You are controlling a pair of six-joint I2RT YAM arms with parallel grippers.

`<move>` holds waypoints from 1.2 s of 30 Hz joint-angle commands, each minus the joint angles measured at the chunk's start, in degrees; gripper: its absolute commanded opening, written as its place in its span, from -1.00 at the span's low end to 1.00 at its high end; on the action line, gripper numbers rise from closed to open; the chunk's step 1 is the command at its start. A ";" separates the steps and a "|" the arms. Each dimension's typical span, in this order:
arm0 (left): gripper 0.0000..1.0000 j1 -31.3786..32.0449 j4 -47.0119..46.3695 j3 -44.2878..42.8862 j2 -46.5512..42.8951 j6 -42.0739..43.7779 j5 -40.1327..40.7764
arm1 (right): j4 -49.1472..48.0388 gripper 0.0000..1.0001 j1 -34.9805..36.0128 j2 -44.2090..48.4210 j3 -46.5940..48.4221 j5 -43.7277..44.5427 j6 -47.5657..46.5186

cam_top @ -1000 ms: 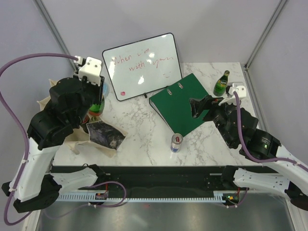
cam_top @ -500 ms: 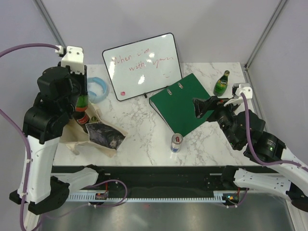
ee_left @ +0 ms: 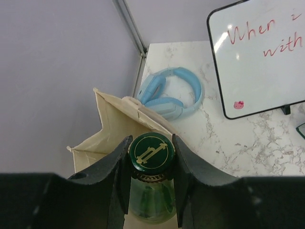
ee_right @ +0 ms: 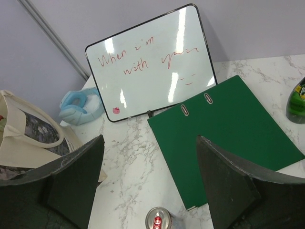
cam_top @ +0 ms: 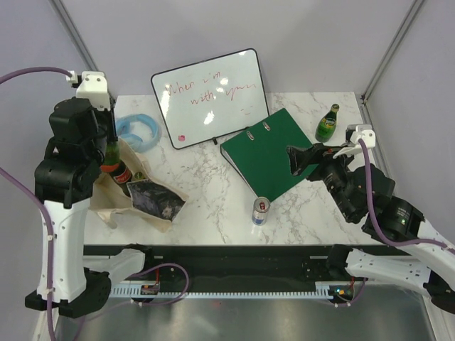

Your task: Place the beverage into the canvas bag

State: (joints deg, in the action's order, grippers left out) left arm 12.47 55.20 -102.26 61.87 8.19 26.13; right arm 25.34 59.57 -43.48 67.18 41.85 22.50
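Observation:
My left gripper (cam_top: 111, 145) is shut on the capped neck of a green glass bottle (cam_top: 117, 169) with a red label. It holds the bottle hanging over the open mouth of the beige canvas bag (cam_top: 153, 202), which lies at the table's left edge with its dark print facing up. In the left wrist view the fingers (ee_left: 116, 162) clamp the green cap (ee_left: 151, 151) with the bag's opening (ee_left: 107, 126) below. My right gripper (cam_top: 313, 153) is open and empty above the green binder. A drink can (cam_top: 260, 211) and a second green bottle (cam_top: 327, 123) stand on the table.
A whiteboard (cam_top: 210, 96) stands at the back. Blue headphones (cam_top: 138, 130) lie behind the bag. A green binder (cam_top: 266, 153) lies centre right. The can also shows in the right wrist view (ee_right: 158, 221), below my open gripper (ee_right: 150, 176).
My left arm has swung left with the bottle, uncovering the blue headphones. The right arm has drifted slightly right, still open.

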 commanded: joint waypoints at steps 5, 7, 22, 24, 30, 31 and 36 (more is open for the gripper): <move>-0.95 -14.56 -12.48 8.21 -5.35 -6.95 -10.31 | 0.15 0.71 0.11 1.91 -0.64 -0.53 -1.85; -0.95 -17.63 -14.85 10.75 -6.05 -7.39 -11.53 | 0.23 0.71 0.19 2.26 -0.47 -0.71 -2.37; -0.95 -27.41 -33.83 31.13 -14.66 -10.29 -12.51 | 0.15 0.72 0.19 3.76 -1.61 1.31 -4.57; -0.95 -27.67 -37.00 33.77 -15.54 -10.12 -12.68 | 0.15 0.72 0.11 3.85 -1.70 1.48 -5.01; -0.95 -28.47 -40.52 39.14 -16.68 -11.00 -12.16 | -0.12 0.73 0.19 3.58 -1.96 1.57 -5.45; -0.95 -28.47 -40.78 39.50 -16.86 -11.00 -11.89 | -0.12 0.73 0.19 3.50 -2.05 1.66 -5.45; -0.95 -28.73 -43.50 40.47 -16.52 -9.68 -7.77 | -0.38 0.73 0.19 3.32 -2.14 1.75 -5.36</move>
State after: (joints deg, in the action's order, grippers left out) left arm -15.79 27.77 -60.40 47.70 -0.49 15.09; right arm 25.74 59.57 -40.14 65.34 42.44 18.04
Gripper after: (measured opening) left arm 0.409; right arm 0.863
